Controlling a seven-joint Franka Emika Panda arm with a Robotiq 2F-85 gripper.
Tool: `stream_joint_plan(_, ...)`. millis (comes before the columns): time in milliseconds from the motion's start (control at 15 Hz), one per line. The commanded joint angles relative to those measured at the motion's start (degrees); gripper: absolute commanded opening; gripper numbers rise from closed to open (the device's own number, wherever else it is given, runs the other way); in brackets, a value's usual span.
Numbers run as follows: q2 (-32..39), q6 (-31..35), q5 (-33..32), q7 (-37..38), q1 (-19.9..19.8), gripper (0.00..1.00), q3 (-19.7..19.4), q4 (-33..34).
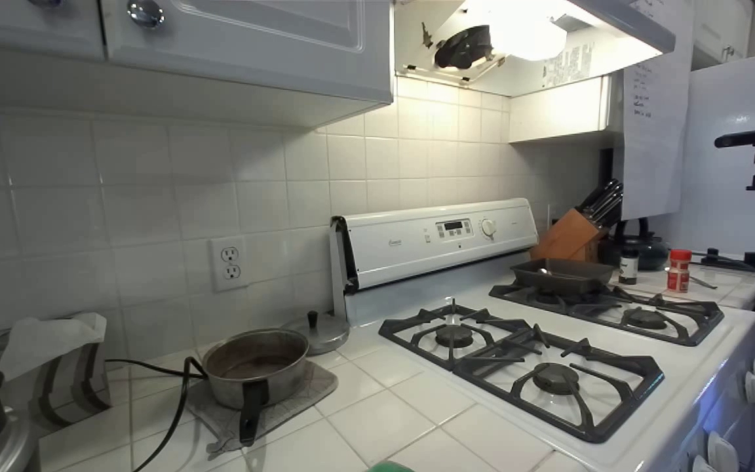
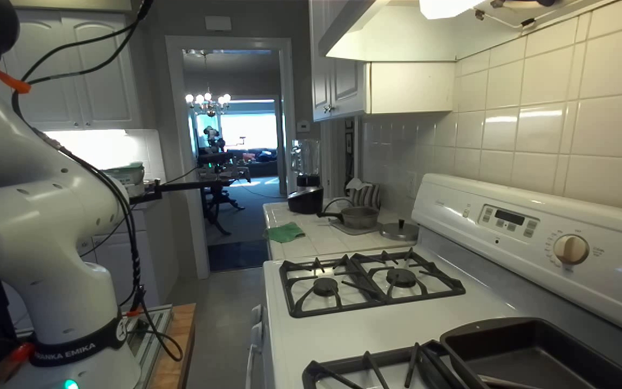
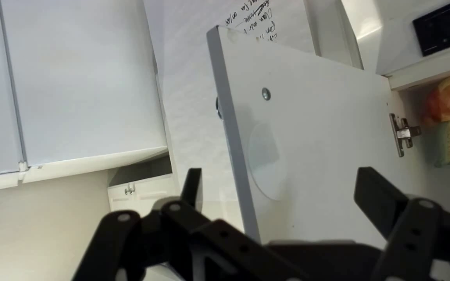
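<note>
In the wrist view, the cabinet door (image 3: 318, 128) stands open ahead of my end effector (image 3: 281, 187), its free edge showing between the two fingers (image 3: 379, 199), which sit wide apart. I count one door, one hinge (image 3: 404, 133) and one paper sheet (image 3: 193, 97) behind. Its handwriting (image 3: 253, 21) includes "Clean"; in an exterior view the arm's (image 2: 46, 237) band (image 2: 73, 351) reads "RANKA EMIKA"

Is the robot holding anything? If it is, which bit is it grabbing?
The gripper holds nothing: its black fingers stand wide apart, with the open cabinet door showing between them.
</note>
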Motion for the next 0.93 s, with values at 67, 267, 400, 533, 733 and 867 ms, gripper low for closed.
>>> stream_joint_plan(67, 0.1, 3.6, 5.8, -6.4, 0.7, 1.00, -3.1, 0.1)
stream_joint_plan(267, 0.5, 6.1, 9.1, -10.8, 1.8, 1.00, -5.0, 0.0)
stream_joint_plan(400, 0.9, 7.9, 12.2, -13.9, 3.2, 1.00, -6.5, -0.2)
stream_joint_plan(533, 1.1, 9.6, 15.7, -17.1, 4.9, 1.00, -7.9, -0.5)
stream_joint_plan(733, 1.7, 11.0, 21.1, -21.8, 7.7, 1.00, -9.7, -0.4)
stream_joint_plan(867, 2.0, 11.4, 24.5, -25.0, 9.5, 1.00, -10.7, -0.4)
